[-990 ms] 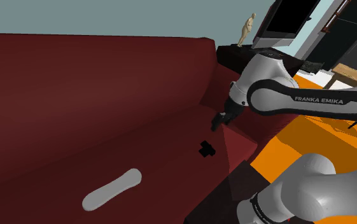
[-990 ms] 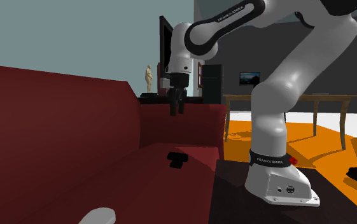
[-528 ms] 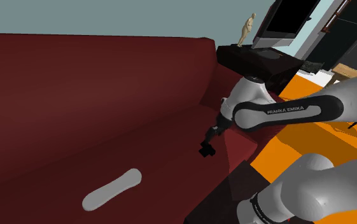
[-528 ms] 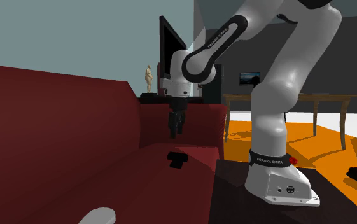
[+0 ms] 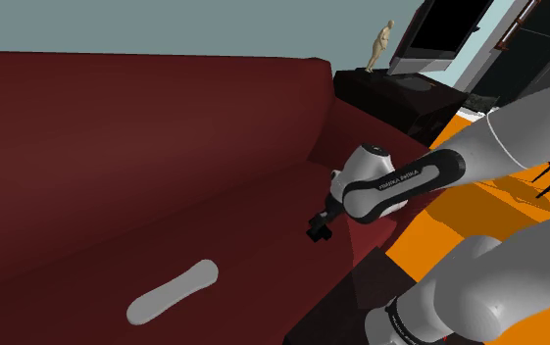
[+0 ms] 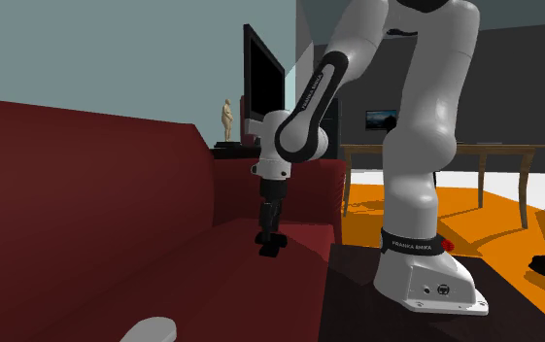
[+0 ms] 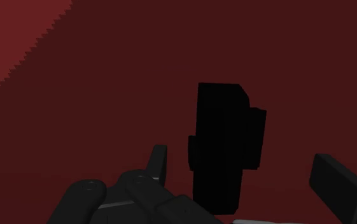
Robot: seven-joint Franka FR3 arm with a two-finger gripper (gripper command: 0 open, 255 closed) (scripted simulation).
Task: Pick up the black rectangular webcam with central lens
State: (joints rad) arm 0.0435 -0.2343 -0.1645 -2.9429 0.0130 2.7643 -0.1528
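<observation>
Dark red sofa [image 5: 165, 147] seat is where the black webcam [image 7: 221, 146] sits, close to the armrest end. The tool [image 7: 242, 160] is right down over it with its fingers spread wide. The webcam's between them, but neither one touches it in the wrist view. In the shoulder view the tool is at about 1 o'clock of the webcam. A long grey thing [image 5: 173, 292] lies on the same seat, well apart, roughly 8 o'clock from the webcam.
</observation>
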